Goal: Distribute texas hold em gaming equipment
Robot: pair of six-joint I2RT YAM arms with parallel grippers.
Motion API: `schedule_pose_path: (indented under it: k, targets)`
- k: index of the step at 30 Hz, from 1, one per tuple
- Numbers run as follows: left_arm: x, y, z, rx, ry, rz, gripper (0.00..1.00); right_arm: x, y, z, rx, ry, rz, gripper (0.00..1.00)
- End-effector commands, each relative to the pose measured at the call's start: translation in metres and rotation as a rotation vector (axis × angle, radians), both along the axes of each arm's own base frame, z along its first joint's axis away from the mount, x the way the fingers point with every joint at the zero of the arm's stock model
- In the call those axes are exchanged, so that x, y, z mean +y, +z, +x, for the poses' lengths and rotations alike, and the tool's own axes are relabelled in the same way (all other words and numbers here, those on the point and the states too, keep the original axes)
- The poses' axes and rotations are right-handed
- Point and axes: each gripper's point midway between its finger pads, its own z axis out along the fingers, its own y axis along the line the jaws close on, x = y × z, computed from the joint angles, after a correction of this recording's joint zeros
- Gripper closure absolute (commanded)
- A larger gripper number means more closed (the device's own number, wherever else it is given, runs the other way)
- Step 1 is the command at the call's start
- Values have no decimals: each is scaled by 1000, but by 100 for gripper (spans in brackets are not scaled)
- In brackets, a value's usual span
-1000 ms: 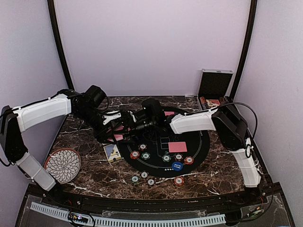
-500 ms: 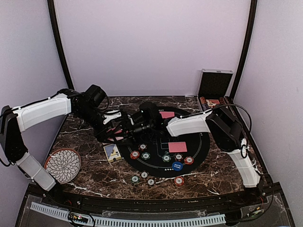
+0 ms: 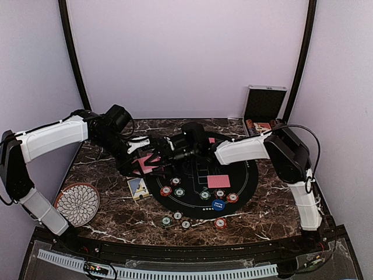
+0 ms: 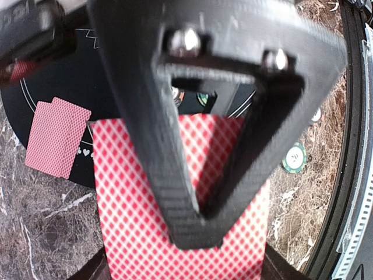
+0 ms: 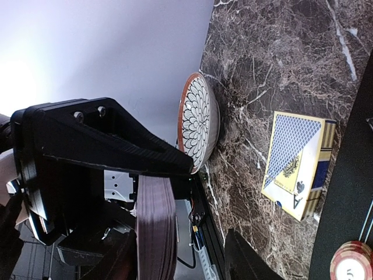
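Observation:
My left gripper (image 3: 144, 161) is shut on a deck of red-backed playing cards (image 4: 131, 233), held above the table left of the round black mat (image 3: 247, 175). In the left wrist view its fingers (image 4: 175, 192) press on the deck's top card. My right gripper (image 3: 167, 153) meets it from the right. Seen from the right wrist, the deck's edge (image 5: 156, 227) stands between the right gripper (image 5: 183, 259) jaws, which are open with a gap on one side. A few cards (image 3: 218, 181), several poker chips (image 3: 179, 192) and a blue button disc (image 3: 218, 205) lie on the mat.
A blue-and-yellow card box (image 3: 137, 188) lies beside the mat's left edge. A flower-patterned plate (image 3: 77, 203) sits front left. The open chip case (image 3: 265, 108) stands back right. Several chips (image 3: 178, 216) lie on the marble in front of the mat.
The right gripper's jaws have narrowed around the end of the deck, and its wrist has shifted slightly right. The left gripper has kept its hold in the same place.

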Motion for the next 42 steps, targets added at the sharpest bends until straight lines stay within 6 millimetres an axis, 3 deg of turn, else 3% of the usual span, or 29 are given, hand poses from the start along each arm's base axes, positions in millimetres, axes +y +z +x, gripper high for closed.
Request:
schedule_pose_path:
  k: [1,11,23,28,35,42]
  targets:
    - [0,17,-6,-14,-8,-38,100,-12,5,4,-24,-21,-20,51]
    - [0,16,-6,-11,-7,-33,100,-20,31,7,-51,-28,17,59]
    - [1,14,-7,-9,-6,-30,100,-27,45,6,-61,-22,25,92]
    - [1,14,-7,-9,-7,-28,100,-35,51,12,-72,-34,18,100]
    - [1,13,-7,-5,-7,-24,100,-58,63,32,-80,-75,25,100]
    - [2,11,-7,-3,-8,-19,100,-103,68,83,-94,-183,16,100]
